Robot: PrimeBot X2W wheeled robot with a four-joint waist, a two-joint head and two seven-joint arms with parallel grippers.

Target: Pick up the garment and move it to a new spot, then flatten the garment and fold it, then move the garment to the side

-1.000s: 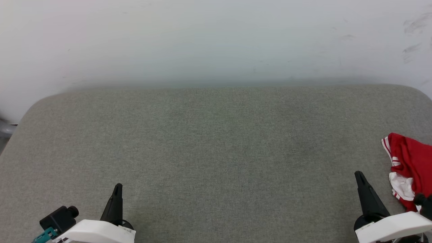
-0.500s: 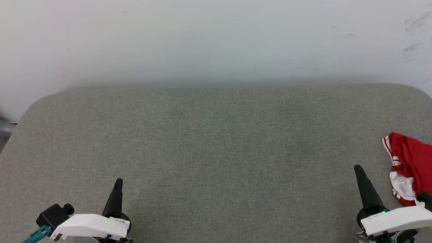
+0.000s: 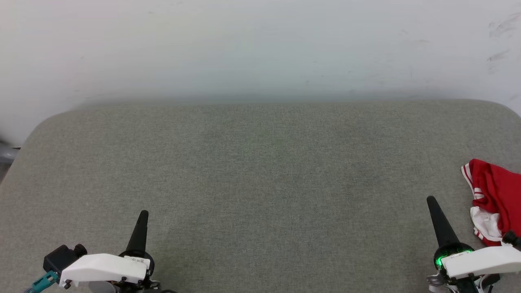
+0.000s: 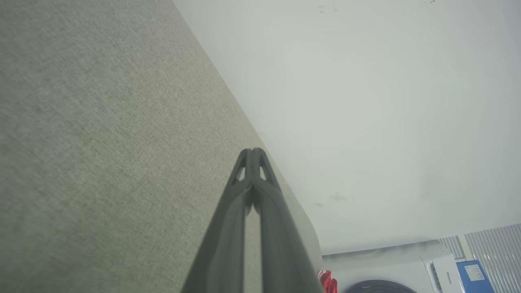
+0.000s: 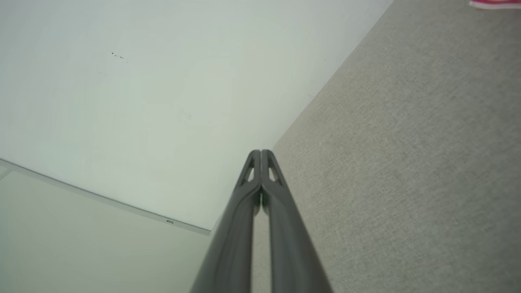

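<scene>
The garment [image 3: 497, 199] lies bunched at the right edge of the head view, red with white striped trim and a white patch, partly cut off by the frame. A sliver of the garment [image 4: 328, 281] shows red at the bottom of the left wrist view, and its trim [image 5: 494, 3] at the top right of the right wrist view. My right gripper [image 3: 430, 201] is shut with nothing in it, just left of the garment and apart from it. My left gripper [image 3: 143, 214] is shut and holds nothing at the lower left. Both wrist views show the fingers [image 4: 253, 154] [image 5: 260, 154] pressed together.
A grey-green padded table top [image 3: 260, 171] with rounded corners spreads before me, backed by a pale wall [image 3: 260, 49]. A white appliance [image 4: 390, 268] and a blue box [image 4: 474, 274] stand beyond the table's end in the left wrist view.
Both grippers have moved slightly forward, up the head view. A green light has come on at the right wrist. The garment has not moved.
</scene>
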